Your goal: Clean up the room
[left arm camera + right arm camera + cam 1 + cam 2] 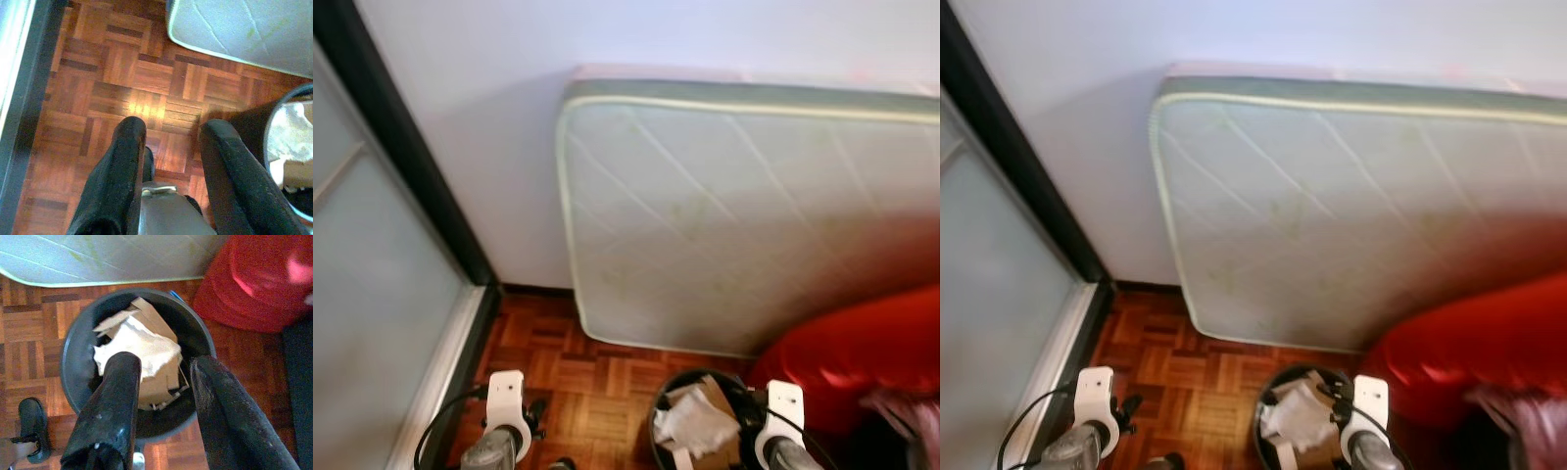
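I see the black bin (73, 367) directly beneath my right gripper (164, 377), whose jaws stand apart and empty over its mouth. Crumpled white paper (142, 350) and cardboard (154, 318) lie inside, just under the gap between the fingers. My left gripper (168, 142) hangs spread open too, above bare parquet floor (117, 63), with the bin's rim beside its inner finger. Past both jaws a mattress (744, 215) leans against the wall (480, 108); a red cushion (862, 352) sits beside the bin.
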